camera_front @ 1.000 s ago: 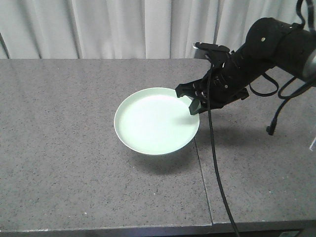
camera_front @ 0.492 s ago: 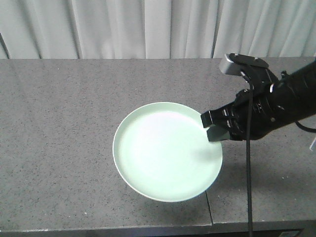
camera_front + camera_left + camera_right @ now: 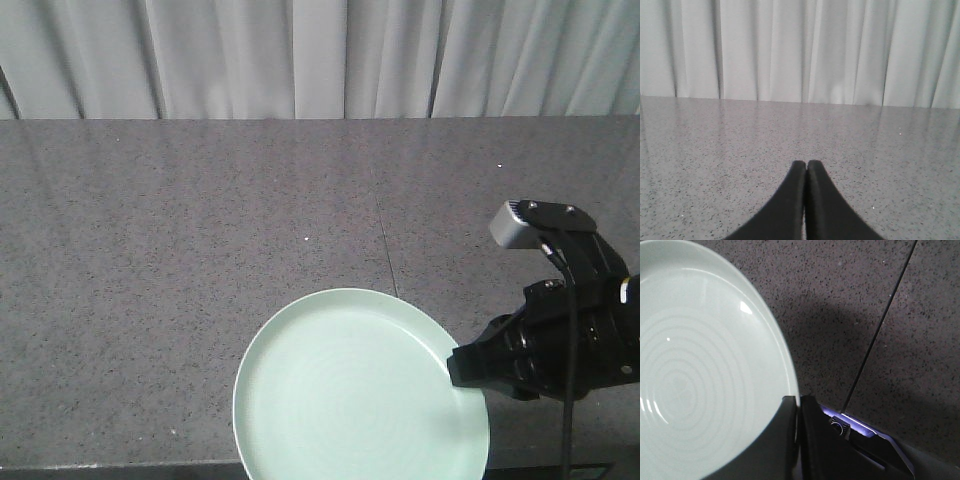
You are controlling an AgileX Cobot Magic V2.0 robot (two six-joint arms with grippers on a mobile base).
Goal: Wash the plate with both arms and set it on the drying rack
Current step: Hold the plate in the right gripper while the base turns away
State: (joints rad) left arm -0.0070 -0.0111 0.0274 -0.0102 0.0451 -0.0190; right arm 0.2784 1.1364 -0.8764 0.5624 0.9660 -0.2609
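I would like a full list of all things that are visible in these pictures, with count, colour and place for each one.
plate: one, pale mint green, low in the front view, reaching past the countertop's front edge.
countertop: one, grey speckled stone, fills most of every view.
seam: one, thin and dark, crosses the countertop.
curtain: one, white, folded, behind the countertop.
right gripper: one, black, shut on the plate's rim.
silver-grey box: one, on the right arm.
cable: one, black, along the right arm.
left gripper: one, black, closed, empty.

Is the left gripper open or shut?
Shut. The left gripper shows its two black fingers pressed together at the tips, with nothing between them.
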